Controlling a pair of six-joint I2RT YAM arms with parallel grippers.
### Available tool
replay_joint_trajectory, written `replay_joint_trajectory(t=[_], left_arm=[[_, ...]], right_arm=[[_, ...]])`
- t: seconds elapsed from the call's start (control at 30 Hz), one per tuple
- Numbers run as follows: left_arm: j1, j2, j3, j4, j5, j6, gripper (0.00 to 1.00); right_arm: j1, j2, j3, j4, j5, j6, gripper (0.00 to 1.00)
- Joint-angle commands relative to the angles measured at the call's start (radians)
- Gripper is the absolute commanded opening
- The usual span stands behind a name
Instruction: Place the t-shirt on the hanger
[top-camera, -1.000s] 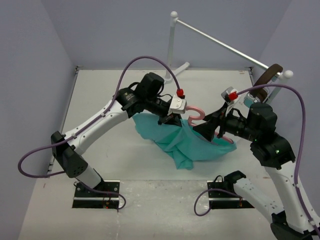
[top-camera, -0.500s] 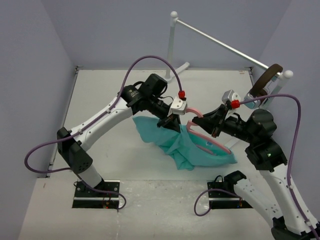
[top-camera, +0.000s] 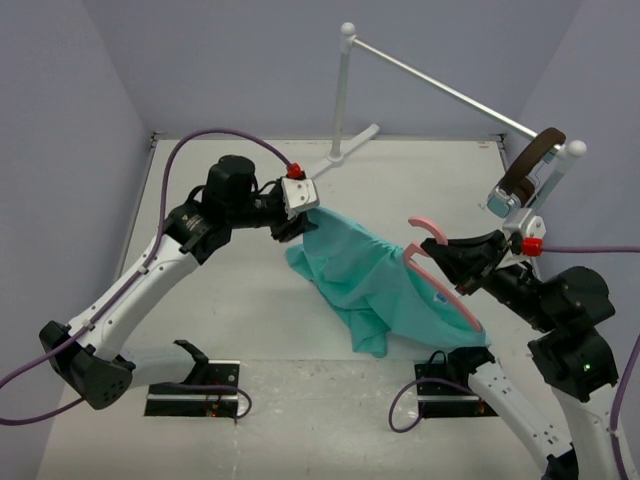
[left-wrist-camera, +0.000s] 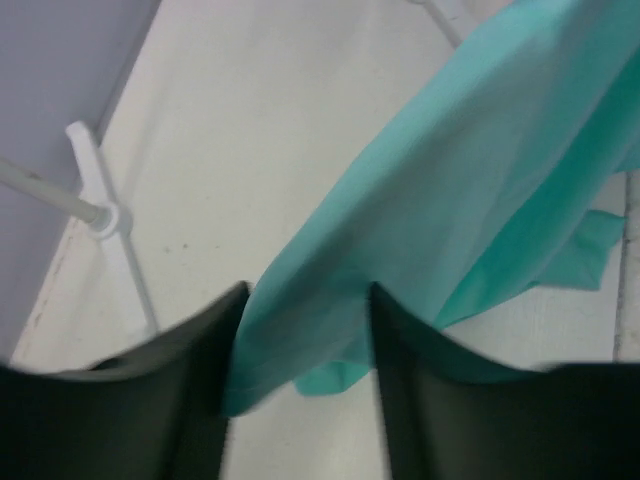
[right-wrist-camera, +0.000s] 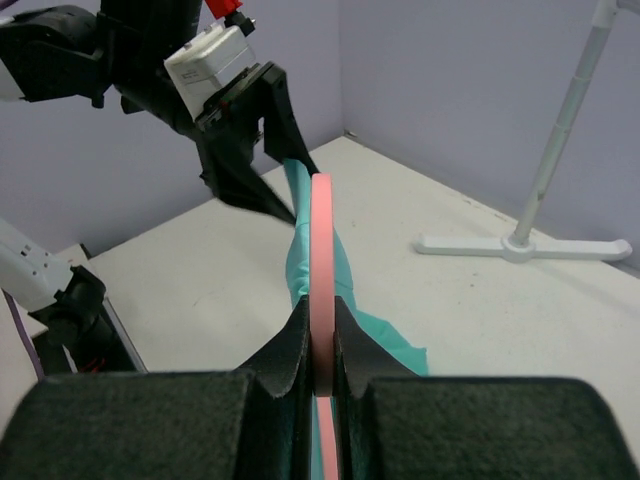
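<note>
The t-shirt (top-camera: 375, 280) is lifted by one edge, which is between the left gripper's (left-wrist-camera: 303, 305) closing jaws. The hanger (right-wrist-camera: 322, 230), lying against the cloth, is clamped tight in the right gripper (right-wrist-camera: 320, 312). The rail stand (top-camera: 342, 92) and headphones (top-camera: 530, 160) are noted behind, apart.

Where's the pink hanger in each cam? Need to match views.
Top external: right of centre, the hanger slants across the t-shirt.
Left wrist: not in it.
Right wrist: centre, a vertical pink bar clamped in the right hand.
Shared landmark: the teal t-shirt, in all three.
</note>
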Motion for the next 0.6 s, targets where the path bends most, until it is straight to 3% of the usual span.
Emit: replay_joint_trajectory(t=[0.0,0.03,0.1,0.13,0.17,0.57], left_arm=[[0.042,0.002,-0.016,0.131,-0.093,-0.059,0.35],[0.051,0.008,-0.008,0.126,-0.071,-0.064,0.22],[0.056,0.009,-0.003,0.126,-0.077,-0.071,0.16],[0.058,0.009,-0.003,0.127,-0.102,-0.076,0.05],[0.061,0.008,-0.004,0.129,-0.117,-0.08,0.0],[0.135,0.009,-0.023,0.247,-0.334,-0.204,0.0]], right_arm=[[0.004,-0.009,0.073,-0.041,0.07,-0.019,0.0],[0.003,-0.01,0.076,-0.044,0.079,-0.02,0.0],[0.004,-0.011,0.079,-0.051,0.077,-0.025,0.0],[0.003,-0.012,0.079,-0.056,0.077,-0.025,0.0],[0.003,-0.013,0.078,-0.059,0.08,-0.025,0.0],[0.004,-0.042,0.081,-0.071,0.122,-0.013,0.0]])
